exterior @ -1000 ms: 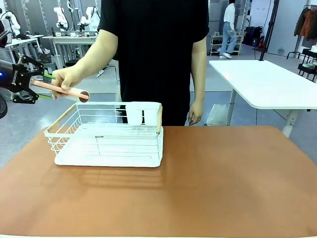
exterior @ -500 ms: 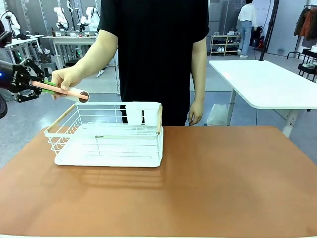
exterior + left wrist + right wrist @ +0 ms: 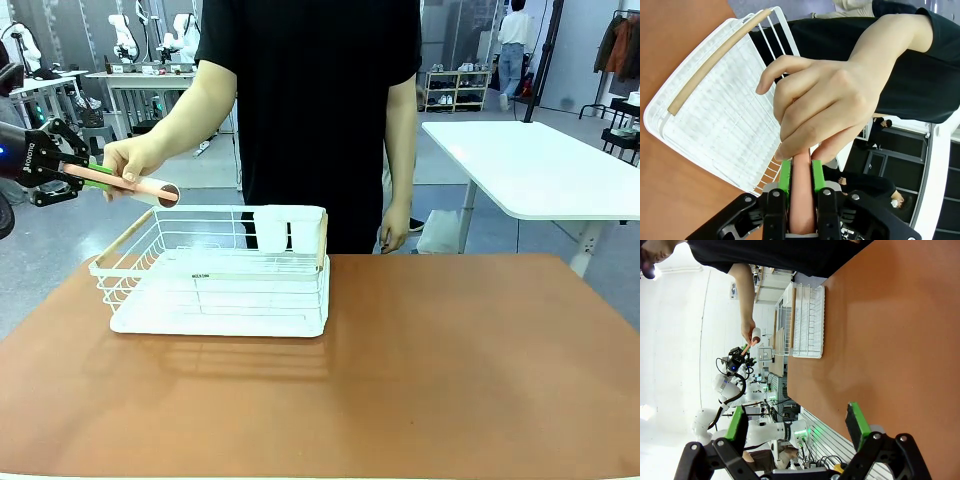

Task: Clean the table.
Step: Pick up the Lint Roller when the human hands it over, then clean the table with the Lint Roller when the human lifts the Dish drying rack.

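Off the far left edge of the reddish-brown table (image 3: 450, 370), the left gripper (image 3: 801, 167) is clamping its green pads tight on the end of a pink roller handle (image 3: 801, 200). The person's hand (image 3: 825, 110) is gripping the same handle just past the fingertips, above the white dish rack (image 3: 215, 270) sitting on the table. The right gripper (image 3: 796, 416) is hovering wide open over the tabletop, holding nothing.

The right gripper (image 3: 796, 411) is hovering with its jaws spread wide over the smooth reddish-brown table (image 3: 900, 340). A white wire dish rack (image 3: 809, 322) is sitting on the table near its far edge. Beyond it, a person's hand (image 3: 748, 334) is holding a pink-handled white roller (image 3: 754, 335) near the left gripper (image 3: 736, 360).
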Robot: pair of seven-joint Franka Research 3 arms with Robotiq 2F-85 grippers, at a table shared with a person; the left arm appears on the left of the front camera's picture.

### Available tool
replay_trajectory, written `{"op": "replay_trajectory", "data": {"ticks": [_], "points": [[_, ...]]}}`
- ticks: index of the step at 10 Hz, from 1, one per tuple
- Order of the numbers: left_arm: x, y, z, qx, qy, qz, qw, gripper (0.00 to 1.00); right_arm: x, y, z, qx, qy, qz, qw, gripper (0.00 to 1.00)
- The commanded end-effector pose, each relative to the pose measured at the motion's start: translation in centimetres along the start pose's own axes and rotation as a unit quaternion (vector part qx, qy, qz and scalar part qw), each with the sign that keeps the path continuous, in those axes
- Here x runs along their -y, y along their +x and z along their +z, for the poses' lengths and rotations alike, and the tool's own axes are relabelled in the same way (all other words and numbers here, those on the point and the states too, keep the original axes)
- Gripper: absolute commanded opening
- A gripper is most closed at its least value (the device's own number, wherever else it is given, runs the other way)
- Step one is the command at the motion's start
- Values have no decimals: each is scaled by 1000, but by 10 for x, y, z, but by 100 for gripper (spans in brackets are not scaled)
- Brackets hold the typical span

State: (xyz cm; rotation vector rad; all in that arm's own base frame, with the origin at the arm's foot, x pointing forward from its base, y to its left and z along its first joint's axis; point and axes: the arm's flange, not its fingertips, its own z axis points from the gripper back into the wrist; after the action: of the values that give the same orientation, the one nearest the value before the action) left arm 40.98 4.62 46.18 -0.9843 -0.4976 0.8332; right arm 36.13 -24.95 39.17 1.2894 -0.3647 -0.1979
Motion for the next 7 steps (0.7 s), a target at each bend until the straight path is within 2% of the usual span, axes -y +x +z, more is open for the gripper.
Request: {"op": "replay_trajectory", "data": {"ticks": [1,7], "points": [[0,0,0,0,-1,0,1000,0,-3,-1,0,1,4,3,1000,100],[0,0,0,0,-1,0,1000,0,-3,-1,0,1,4,3,1000,100]]}}
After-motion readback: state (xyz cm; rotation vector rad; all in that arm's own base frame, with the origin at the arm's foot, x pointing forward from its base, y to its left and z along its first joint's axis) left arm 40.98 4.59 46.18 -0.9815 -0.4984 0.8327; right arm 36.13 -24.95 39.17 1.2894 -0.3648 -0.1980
